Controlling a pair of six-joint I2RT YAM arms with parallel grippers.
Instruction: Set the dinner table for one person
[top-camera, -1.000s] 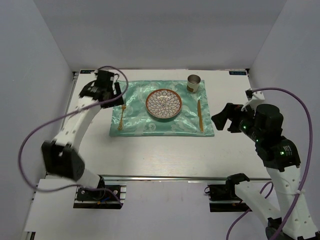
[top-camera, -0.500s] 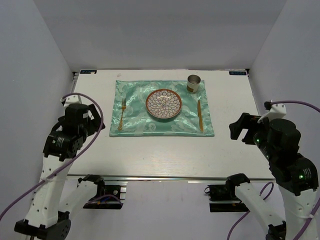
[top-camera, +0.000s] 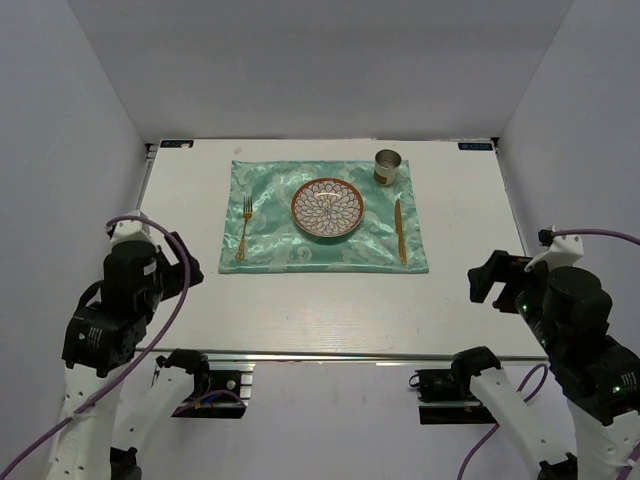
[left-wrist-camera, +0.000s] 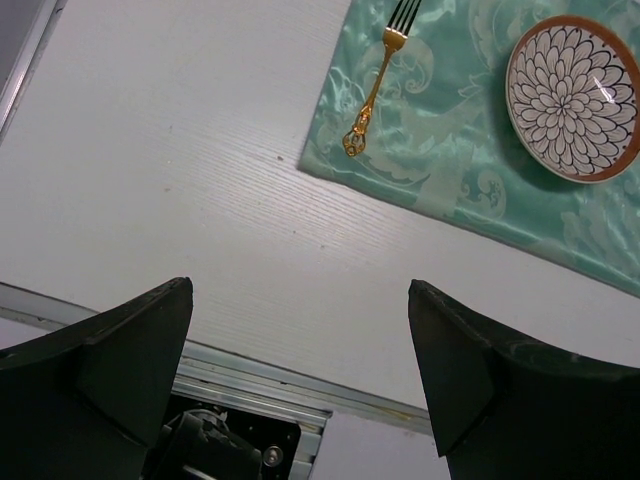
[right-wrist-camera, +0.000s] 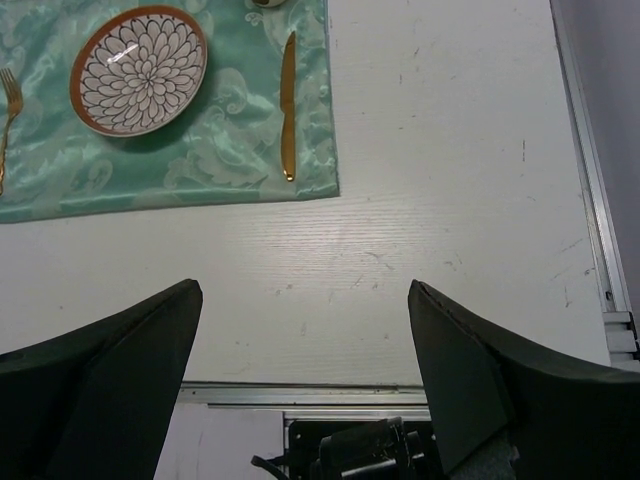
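Observation:
On the white dinner table (top-camera: 310, 310) lies a mint-green cloth (top-camera: 275, 250). On it stand a patterned plate (top-camera: 327, 208), a gold fork (top-camera: 243, 227) to its left, a gold knife (top-camera: 399, 230) to its right and a metal cup (top-camera: 387, 167) at the cloth's far right corner. My left gripper (top-camera: 178, 262) is open and empty, raised over the table's near left edge. My right gripper (top-camera: 492, 277) is open and empty, raised over the near right. The plate (left-wrist-camera: 572, 97), fork (left-wrist-camera: 377, 77) and cloth (left-wrist-camera: 450, 170) show in the left wrist view; the plate (right-wrist-camera: 138, 69) and knife (right-wrist-camera: 288, 106) in the right wrist view.
A metal rail (top-camera: 330, 355) runs along the table's near edge, with the arm bases (top-camera: 205, 385) below it. White walls (top-camera: 60, 150) close in the left, back and right sides.
Both arms have drawn back from the cloth toward the near edge, and the left one has risen. The left gripper left the fork area; the right gripper moved away from the knife side. The setting stayed still.

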